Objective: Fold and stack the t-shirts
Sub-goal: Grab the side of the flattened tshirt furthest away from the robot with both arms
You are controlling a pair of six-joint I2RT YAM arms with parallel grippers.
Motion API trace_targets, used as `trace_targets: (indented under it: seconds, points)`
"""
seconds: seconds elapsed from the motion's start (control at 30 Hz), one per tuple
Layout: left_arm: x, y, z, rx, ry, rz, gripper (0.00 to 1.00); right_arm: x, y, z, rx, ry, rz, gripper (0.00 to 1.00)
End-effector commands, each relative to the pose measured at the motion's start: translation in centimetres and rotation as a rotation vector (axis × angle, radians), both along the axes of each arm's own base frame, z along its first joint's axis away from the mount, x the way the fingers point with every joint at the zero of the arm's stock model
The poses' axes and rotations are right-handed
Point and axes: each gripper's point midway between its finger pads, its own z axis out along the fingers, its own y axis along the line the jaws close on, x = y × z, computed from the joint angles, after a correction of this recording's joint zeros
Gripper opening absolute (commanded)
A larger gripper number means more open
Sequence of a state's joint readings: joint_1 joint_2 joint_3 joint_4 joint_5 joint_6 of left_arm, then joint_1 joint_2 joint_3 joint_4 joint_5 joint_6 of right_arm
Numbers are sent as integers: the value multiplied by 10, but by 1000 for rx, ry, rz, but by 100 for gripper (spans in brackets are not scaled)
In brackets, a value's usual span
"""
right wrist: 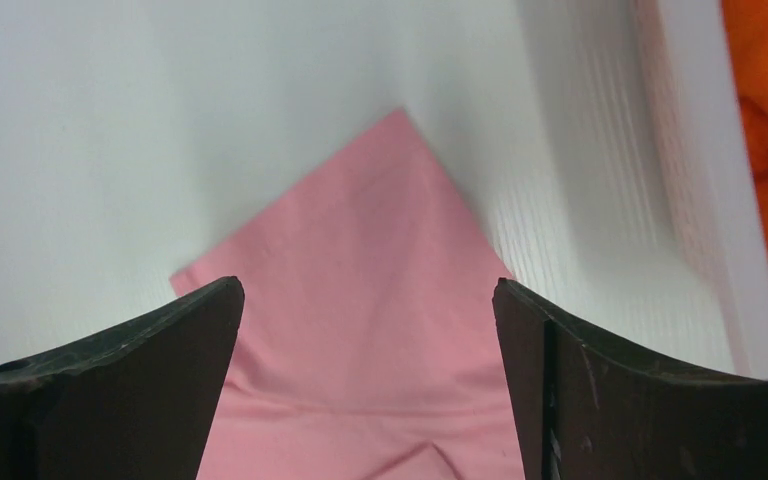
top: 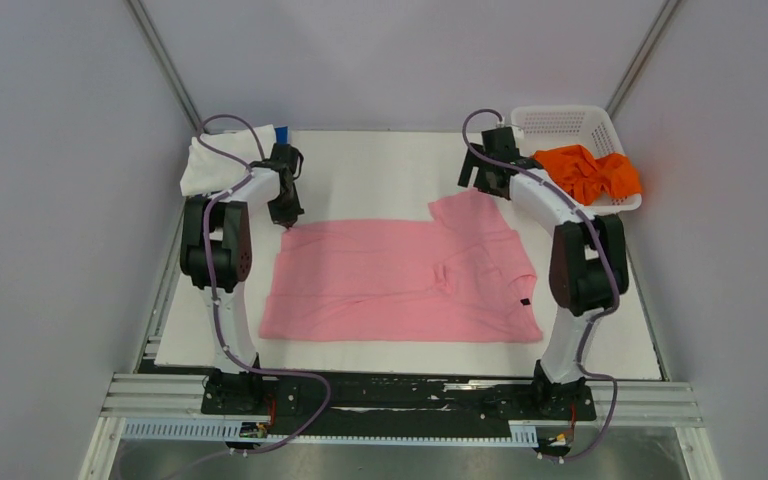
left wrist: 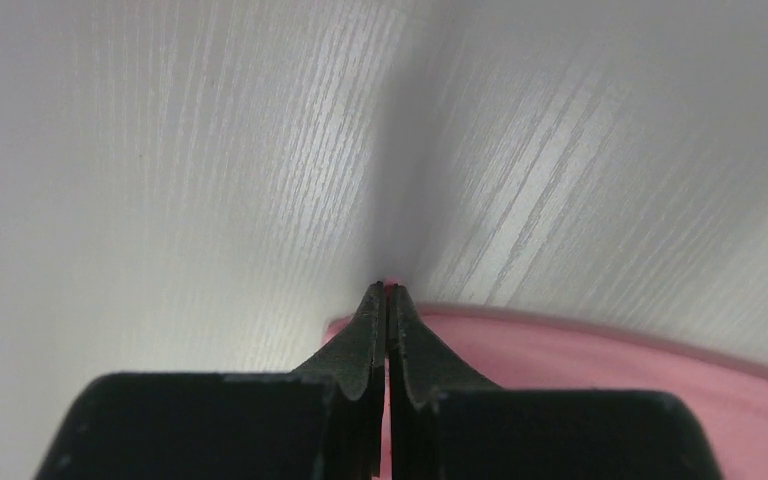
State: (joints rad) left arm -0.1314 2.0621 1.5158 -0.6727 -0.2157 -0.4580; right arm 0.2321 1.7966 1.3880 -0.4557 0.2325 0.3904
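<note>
The left gripper (left wrist: 387,290) is fully closed. Its fingertips pinch the far-left corner of the light pink t-shirt (top: 400,280), and a sliver of pink cloth shows between the tips in the left wrist view. The right gripper (right wrist: 365,288) is spread wide and holds nothing. It hovers above the sleeve (right wrist: 380,220) at the shirt's far-right corner, with one finger to either side of the sleeve. The shirt lies spread across the middle of the white table (top: 380,165).

Recommended procedure for the step in hand, a two-point pickup of the far edge:

1. Lower the right gripper until both fingers bracket the sleeve cloth, then close.
2. Confirm both holds before lifting. The left pinch sits at the very tip and is likely to slip under a sharp pull.
3. Raise both corners together at equal height so the far edge stays taut.
4. Keep the right arm clear of the lattice basket (top: 560,125) just beside it, which holds the orange t-shirt (top: 590,172).
</note>
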Motion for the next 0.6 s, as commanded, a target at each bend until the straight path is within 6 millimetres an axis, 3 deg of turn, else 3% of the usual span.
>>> trace_targets:
  seconds: [0.0, 0.13, 0.27, 0.4, 0.57]
  points:
    - [-6, -3, 21, 0, -26, -12, 0, 61, 5, -9, -35, -40, -18, 94]
    - [-5, -6, 22, -16, -32, -16, 0, 98, 11, -25, -71, -46, 18, 85]
    - [-5, -8, 20, -25, -32, -20, 0, 116, 16, -44, -103, -30, 64, 76]
    - [-5, -8, 18, -25, -35, -19, 0, 112, 19, -67, -105, 15, 100, 74]
    - [-7, -8, 14, -27, -25, -14, 0, 90, 19, -90, -90, 83, 102, 69]
